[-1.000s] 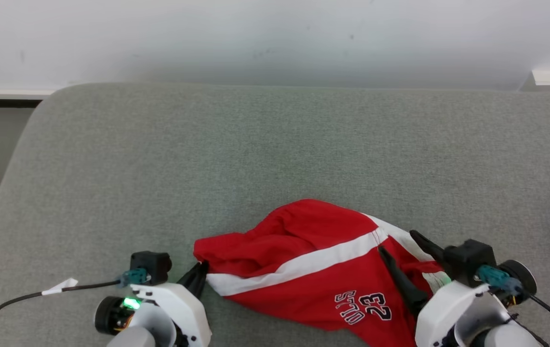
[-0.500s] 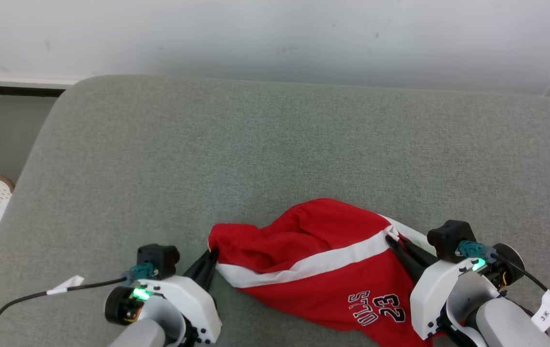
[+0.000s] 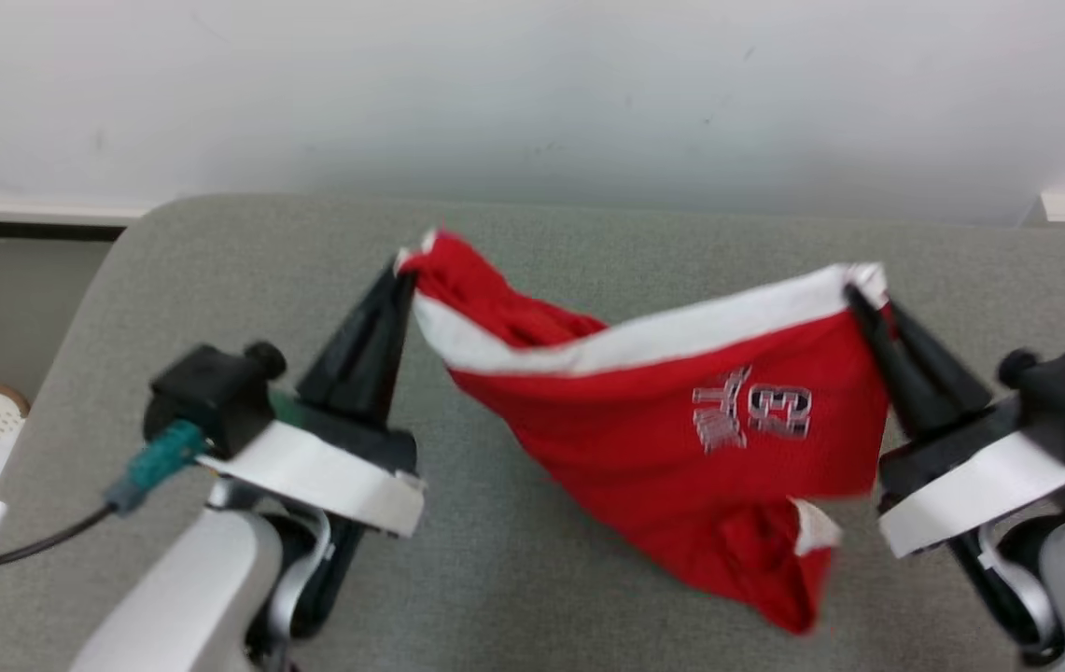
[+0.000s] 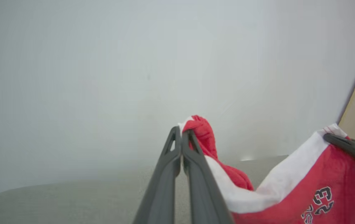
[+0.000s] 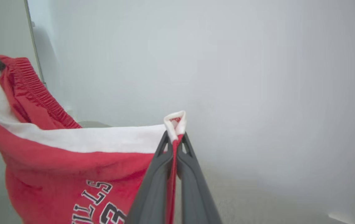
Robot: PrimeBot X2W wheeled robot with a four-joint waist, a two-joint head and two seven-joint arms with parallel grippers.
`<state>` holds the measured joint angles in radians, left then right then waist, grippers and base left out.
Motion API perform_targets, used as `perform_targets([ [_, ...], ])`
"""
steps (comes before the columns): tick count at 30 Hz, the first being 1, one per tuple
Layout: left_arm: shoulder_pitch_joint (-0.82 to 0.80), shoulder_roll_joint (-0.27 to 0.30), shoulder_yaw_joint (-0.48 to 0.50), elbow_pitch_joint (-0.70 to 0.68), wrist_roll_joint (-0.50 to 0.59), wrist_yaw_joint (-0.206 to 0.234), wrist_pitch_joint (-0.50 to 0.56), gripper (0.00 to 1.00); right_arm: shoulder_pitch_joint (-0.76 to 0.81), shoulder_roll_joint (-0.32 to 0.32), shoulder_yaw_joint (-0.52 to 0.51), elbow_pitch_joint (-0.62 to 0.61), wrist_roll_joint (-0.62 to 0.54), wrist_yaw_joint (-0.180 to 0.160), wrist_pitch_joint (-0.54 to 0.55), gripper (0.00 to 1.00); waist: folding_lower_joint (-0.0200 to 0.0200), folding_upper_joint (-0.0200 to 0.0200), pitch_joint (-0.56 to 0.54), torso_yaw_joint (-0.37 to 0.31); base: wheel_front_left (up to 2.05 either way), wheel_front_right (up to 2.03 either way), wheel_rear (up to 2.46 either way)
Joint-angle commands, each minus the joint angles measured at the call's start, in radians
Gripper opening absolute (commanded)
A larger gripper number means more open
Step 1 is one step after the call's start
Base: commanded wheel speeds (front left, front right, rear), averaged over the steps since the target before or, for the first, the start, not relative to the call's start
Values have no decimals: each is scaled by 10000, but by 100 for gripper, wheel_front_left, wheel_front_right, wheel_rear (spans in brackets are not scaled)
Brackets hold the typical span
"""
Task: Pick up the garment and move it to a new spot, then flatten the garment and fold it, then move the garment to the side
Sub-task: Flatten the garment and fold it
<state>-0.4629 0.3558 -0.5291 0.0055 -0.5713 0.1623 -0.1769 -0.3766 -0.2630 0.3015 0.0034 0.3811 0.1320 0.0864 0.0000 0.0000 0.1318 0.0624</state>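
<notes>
1. Count: two red garments [image 3: 672,448]; two grippers.
2. Left gripper [image 3: 401,273]: fingers pressed together, clamped on one white-trimmed corner of the garment.
3. Right gripper [image 3: 854,294]: likewise clamped on the opposite corner.
4. Garment hangs stretched between both, over grey cushion [image 3: 215,280].

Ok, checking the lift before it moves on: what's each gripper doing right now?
Left gripper: shut on the red shorts.
Right gripper: shut on the red shorts.
</notes>
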Motion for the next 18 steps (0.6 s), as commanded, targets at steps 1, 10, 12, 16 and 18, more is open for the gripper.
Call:
perform_targets([
  [1,-358,216,117,-704,218,113,111,0,-117,-73,-358,-507,-181,-30,-170,0,0,0,-215,-127,0,0,0],
  [10,-2250,1038,830,-3879,1064,739,1338,0,-1098,-57,-2313,-3394,-1128,-30,260,0,0,0,-789,-590,0,0,0],
  [12,-2613,1117,900,-4162,1080,769,1669,0,-1331,-10,-2543,-3724,-1182,-30,473,0,0,0,-773,-671,0,0,0],
  [16,-3084,992,862,-3924,696,670,2247,0,-1772,39,-2668,-3748,-1114,-30,815,0,0,0,-636,-767,0,0,0],
  [18,-3288,735,850,-3350,307,556,2396,0,-1996,55,-2590,-3377,-992,-30,852,0,0,0,-489,-794,0,0,0],
])
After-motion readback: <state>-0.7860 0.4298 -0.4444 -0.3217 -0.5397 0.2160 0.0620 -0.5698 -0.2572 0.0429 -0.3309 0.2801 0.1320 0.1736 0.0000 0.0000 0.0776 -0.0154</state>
